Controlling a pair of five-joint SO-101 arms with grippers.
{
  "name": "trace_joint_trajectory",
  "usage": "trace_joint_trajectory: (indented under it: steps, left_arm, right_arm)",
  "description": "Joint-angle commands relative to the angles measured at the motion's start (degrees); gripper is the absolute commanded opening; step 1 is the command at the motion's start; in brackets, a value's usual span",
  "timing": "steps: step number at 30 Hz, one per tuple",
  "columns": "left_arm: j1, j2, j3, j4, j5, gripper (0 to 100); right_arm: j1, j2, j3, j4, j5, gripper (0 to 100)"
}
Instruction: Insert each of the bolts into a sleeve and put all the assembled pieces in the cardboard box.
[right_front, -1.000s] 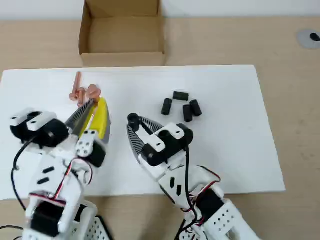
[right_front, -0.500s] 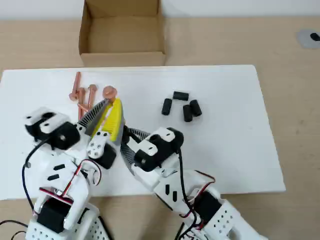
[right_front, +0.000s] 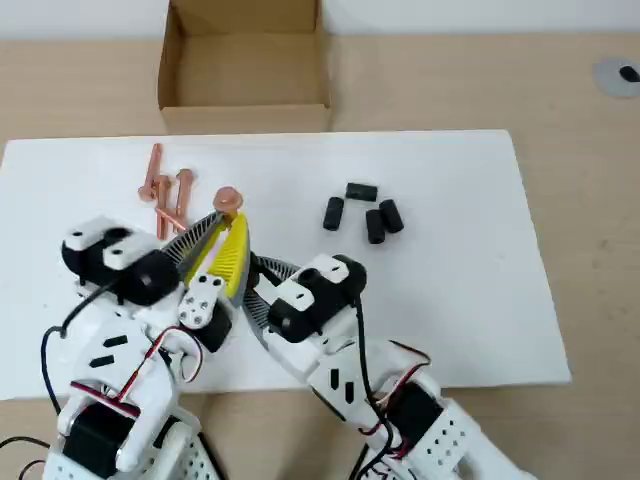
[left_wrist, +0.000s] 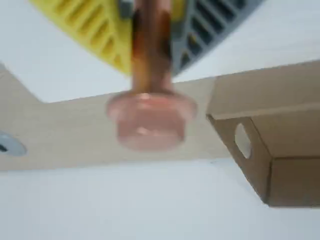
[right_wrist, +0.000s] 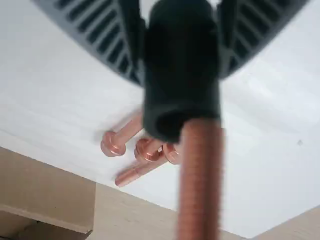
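Note:
My left gripper, with one yellow and one grey finger, is shut on a copper bolt held above the white sheet; its head points away from the wrist. Just to its right, my right gripper is shut on a black sleeve. The bolt's shank meets the sleeve's open end; whether it is inside, I cannot tell. Four loose bolts lie at the sheet's far left. Several loose sleeves lie at its centre. The cardboard box stands open behind the sheet.
The white sheet covers most of the wooden table. Both arm bases crowd the near edge. A small grey disc lies at the far right corner. The box corner shows beyond the held bolt.
My left gripper carried the bolt to the right, away from the loose bolts. My right gripper drew the sleeve left and slightly toward the near edge. The two grippers now meet tip to tip.

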Motion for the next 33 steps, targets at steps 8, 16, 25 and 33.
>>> trace_joint_trajectory:
  steps: [8,16,25,33]
  left_arm:
    - [0.2,-0.7,-0.9,0.2,-1.3,0]
    - [0.6,-0.7,0.3,-4.7,2.7,0]
    - [0.3,-0.7,2.1,-5.2,4.1,0]
    - [0.3,-0.7,3.4,0.4,4.2,0]
  right_arm:
    - [-0.4,-0.7,0.0,0.1,0.0,1.0]
    - [-0.4,-0.8,0.0,0.1,0.0,1.0]
    - [-0.4,-0.8,0.0,-0.1,0.0,1.0]
    - [-0.4,-0.8,0.0,-0.2,0.0,1.0]
